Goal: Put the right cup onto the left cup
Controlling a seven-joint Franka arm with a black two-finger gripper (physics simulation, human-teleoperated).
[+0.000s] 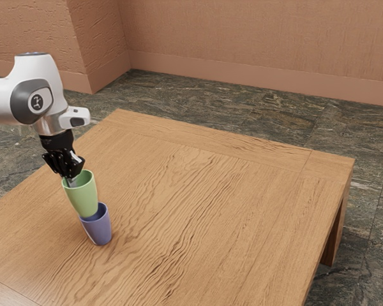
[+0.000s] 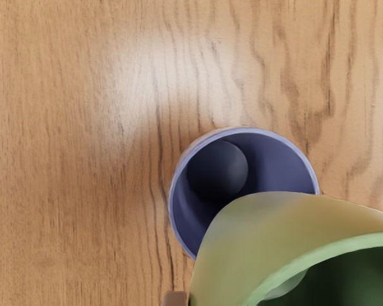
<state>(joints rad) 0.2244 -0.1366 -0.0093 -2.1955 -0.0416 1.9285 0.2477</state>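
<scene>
At the rim of the green cup [image 1: 83, 195], my gripper [image 1: 71, 180] is shut on the cup's wall. The green cup hangs slightly tilted, its lower end over the blue-purple cup [image 1: 98, 228], which stands upright on the table. In the wrist view the green cup [image 2: 255, 233] covers one side of the mouth of the blue-purple cup [image 2: 281, 159]. Part of the purple cup's inside and its round bottom can be seen. Whether the two cups touch, I cannot tell.
The wooden table [image 1: 198, 210] stretches toward the exterior view's right, past both cups. Its far edge and a table leg [image 1: 334, 239] border the dark stone floor [image 1: 370, 204].
</scene>
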